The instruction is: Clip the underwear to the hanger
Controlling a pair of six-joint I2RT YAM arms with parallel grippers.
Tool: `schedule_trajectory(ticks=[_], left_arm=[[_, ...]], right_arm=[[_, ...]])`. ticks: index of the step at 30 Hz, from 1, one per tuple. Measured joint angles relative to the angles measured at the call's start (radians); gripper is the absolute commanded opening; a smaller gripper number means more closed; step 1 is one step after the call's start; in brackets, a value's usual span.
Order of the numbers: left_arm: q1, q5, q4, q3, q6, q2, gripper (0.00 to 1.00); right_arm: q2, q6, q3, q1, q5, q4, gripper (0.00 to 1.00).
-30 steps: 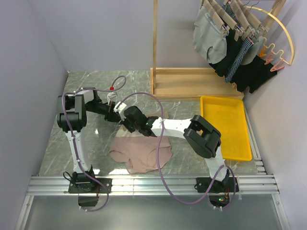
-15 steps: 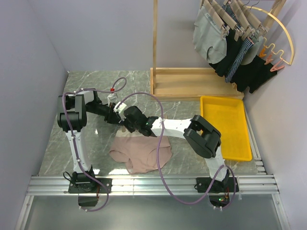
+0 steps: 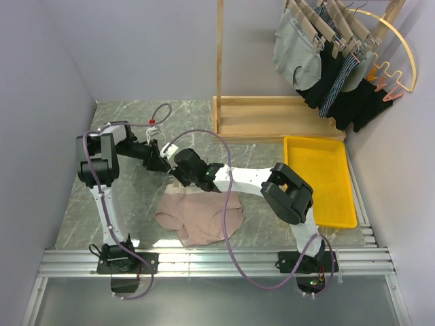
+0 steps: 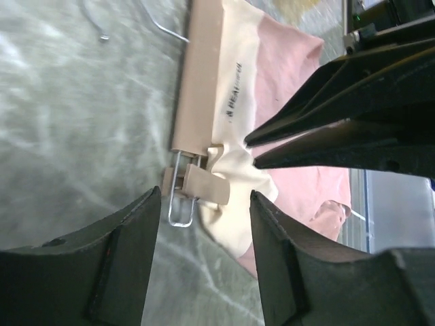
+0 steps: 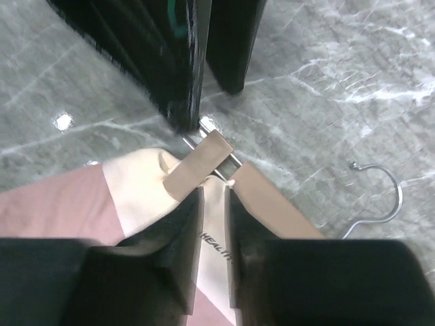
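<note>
I read the left pincer (image 4: pixel 204 204) as spread wide: its fingers (image 4: pixel 126 265) stand on either side of the end clip (image 4: pixel 207 185) without touching it. The right pincer (image 5: pixel 212 197) is parted by a narrow slot and pinches nothing, directly above the cream waistband (image 5: pixel 139 180). The underwear (image 3: pixel 200 217) lies flat on the worktop (image 3: pixel 122 122) at centre frame. The clip of the hanger (image 4: pixel 200 75) overlaps the waistband corner. The hook (image 5: pixel 377 197) rests under the right arm.

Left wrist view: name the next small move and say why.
Probably back the left end effector away from the clip: it stands open, clear of the clip, which already seems to pinch the underwear by its cream waistband to the hanger.
</note>
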Motion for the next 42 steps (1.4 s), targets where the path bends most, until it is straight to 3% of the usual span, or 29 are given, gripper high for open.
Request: schedule_trajectory(ticks=[3, 8, 14, 18, 22, 28, 31, 36, 42], left_arm=[[0.028, -0.008, 0.012, 0.019, -0.036, -0.005, 0.61], [0.071, -0.068, 0.068, 0.022, -0.129, -0.072, 0.63], [0.06, -0.222, 0.308, -0.056, -0.323, -0.346, 0.69], [-0.021, -0.341, 0.477, -0.107, -0.424, -0.536, 0.7], [-0.188, -0.445, 0.636, -0.176, -0.511, -0.611, 0.7], [-0.472, -0.631, 0.814, -0.258, -0.638, -0.561, 0.72], [-0.557, -0.688, 0.874, -0.256, -0.682, -0.487, 0.71], [-0.606, -0.744, 0.918, -0.254, -0.703, -0.403, 0.69], [-0.655, -0.788, 0.941, -0.254, -0.704, -0.335, 0.67]], right_arm=[[0.0, -0.002, 0.008, -0.002, -0.002, -0.01, 0.48], [-0.018, 0.003, 0.014, -0.03, -0.024, -0.08, 0.5], [-0.17, 0.094, 0.001, -0.229, -0.129, -0.195, 0.51], [-0.373, 0.185, -0.112, -0.44, -0.212, -0.196, 0.51], [-0.503, 0.245, -0.243, -0.568, -0.28, -0.201, 0.5], [-0.461, 0.292, -0.317, -0.673, -0.398, -0.254, 0.48], [-0.425, 0.32, -0.329, -0.74, -0.449, -0.28, 0.46], [-0.376, 0.359, -0.334, -0.776, -0.522, -0.278, 0.31], [-0.261, 0.395, -0.328, -0.779, -0.599, -0.275, 0.28]])
